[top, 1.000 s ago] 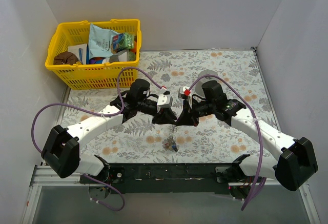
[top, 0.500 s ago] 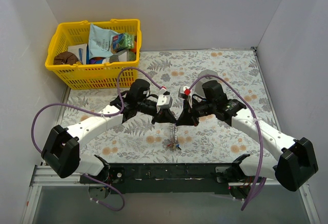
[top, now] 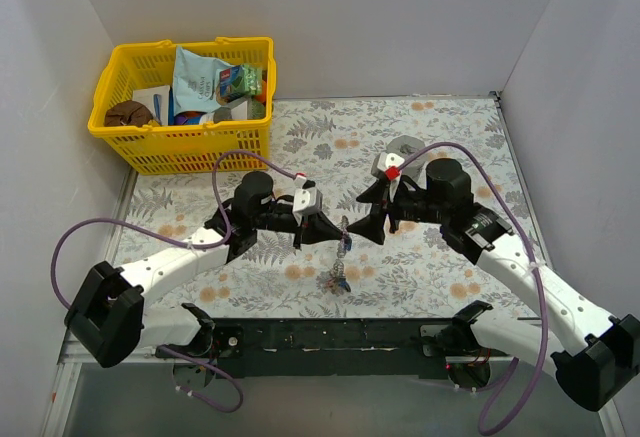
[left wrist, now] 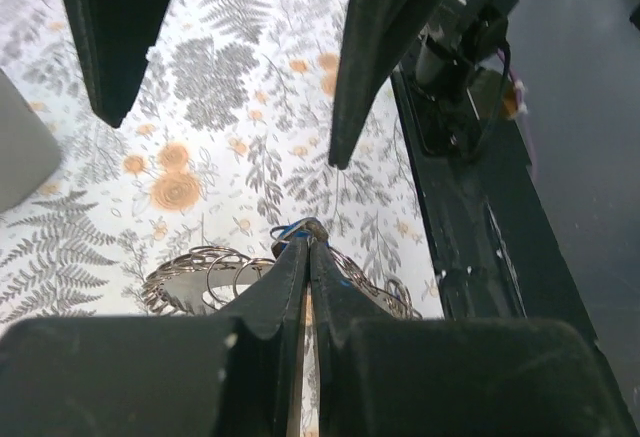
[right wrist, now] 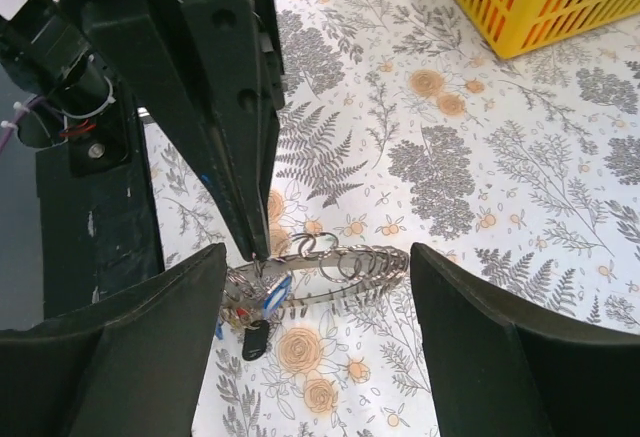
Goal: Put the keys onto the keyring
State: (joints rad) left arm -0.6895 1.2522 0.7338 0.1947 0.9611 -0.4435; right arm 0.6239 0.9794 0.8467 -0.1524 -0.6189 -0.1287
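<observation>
My left gripper (top: pixel 334 231) is shut, its tips (left wrist: pixel 305 247) pinching one end of the keyring (right wrist: pixel 380 269), a silvery loop strung with several small rings. The loop (top: pixel 343 249) hangs from it well above the floral cloth. A bunch of keys (top: pixel 337 279) dangles at the low end; a blue key (right wrist: pixel 276 294) and a black key (right wrist: pixel 254 338) show in the right wrist view. My right gripper (top: pixel 377 220) is open, its jaws (right wrist: pixel 318 257) wide on either side of the loop without touching it. Its two dark fingers (left wrist: pixel 385 47) show in the left wrist view.
A yellow basket (top: pixel 180 149) full of packets stands at the back left; its corner (right wrist: pixel 540 7) shows in the right wrist view. A grey cylinder (top: pixel 405 147) stands behind the right arm. The black base rail (top: pixel 330 337) runs along the near edge.
My right gripper has opened, let go of the keyring and drawn back to the right. The left gripper has closed fully on the loop, which it now holds alone.
</observation>
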